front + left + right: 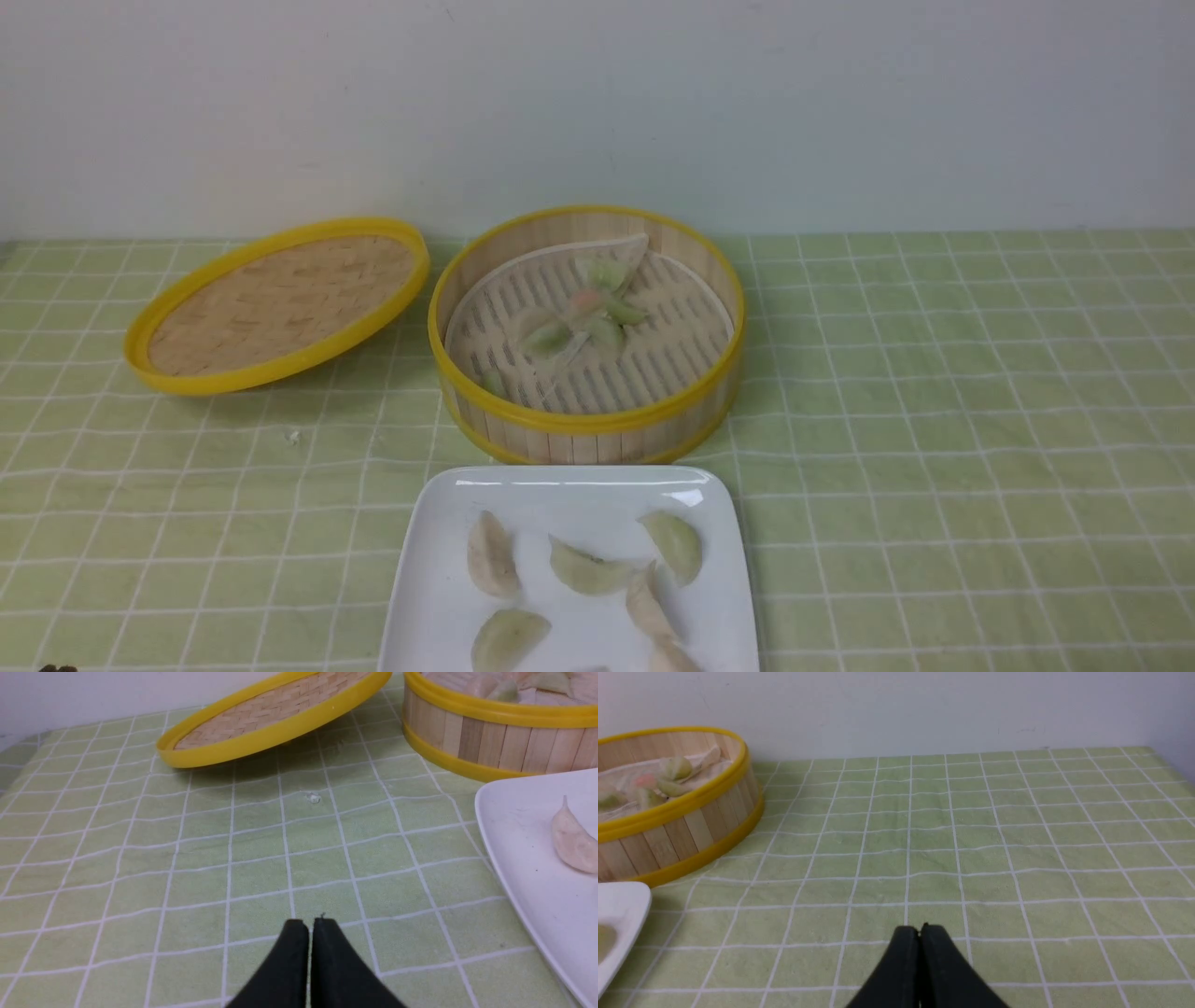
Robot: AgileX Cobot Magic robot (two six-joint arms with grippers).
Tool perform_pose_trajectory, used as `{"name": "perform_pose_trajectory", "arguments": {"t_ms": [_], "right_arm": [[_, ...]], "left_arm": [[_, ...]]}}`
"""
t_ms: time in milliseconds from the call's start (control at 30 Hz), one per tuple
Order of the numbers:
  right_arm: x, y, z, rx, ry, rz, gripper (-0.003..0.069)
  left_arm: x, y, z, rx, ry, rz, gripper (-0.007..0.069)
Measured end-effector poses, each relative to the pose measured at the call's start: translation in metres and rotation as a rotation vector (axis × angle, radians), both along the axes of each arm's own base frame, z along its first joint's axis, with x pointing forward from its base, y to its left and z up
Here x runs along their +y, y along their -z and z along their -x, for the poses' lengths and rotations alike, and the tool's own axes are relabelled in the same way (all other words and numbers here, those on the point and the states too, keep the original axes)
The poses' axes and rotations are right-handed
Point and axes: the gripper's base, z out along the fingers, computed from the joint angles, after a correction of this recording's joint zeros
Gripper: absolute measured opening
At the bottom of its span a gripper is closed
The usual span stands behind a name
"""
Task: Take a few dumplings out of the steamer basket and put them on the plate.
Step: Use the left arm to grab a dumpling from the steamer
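Note:
The steamer basket (588, 425) stands at the table's middle with several pale-green dumplings (597, 313) on its slotted floor. In front of it the white square plate (439, 597) holds several dumplings (586, 569). Neither arm shows in the front view. My left gripper (310, 921) is shut and empty, low over the cloth, left of the plate (523, 868) and its one visible dumpling (572, 840). My right gripper (919, 927) is also shut and empty, over bare cloth to the right of the steamer basket (677, 830) and the plate's corner (621, 905).
The shallow woven lid (280, 303) with a yellow rim leans tilted to the left of the basket. A small white crumb (293, 436) lies on the green checked tablecloth (934, 448). A pale wall closes the back of the table.

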Motion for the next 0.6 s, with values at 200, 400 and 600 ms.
{"name": "perform_pose_trajectory", "arguments": {"t_ms": [200,400,600], "right_arm": [[0.0000,0.0000,0.0000,0.000,0.000,-0.001,-0.0015],[0.0000,0.0000,0.0000,0.000,0.000,-0.001,-0.0015],[0.0000,0.0000,0.0000,0.000,0.000,-0.001,-0.0015]], "left_arm": [[0.0000,0.0000,0.0000,0.000,0.000,0.000,-0.0006],[0.0009,-0.0002,-0.0001,-0.004,-0.002,-0.027,-0.0006],[0.0015,-0.0072,-0.0021,-0.085,-0.006,-0.041,-0.0006]]}}
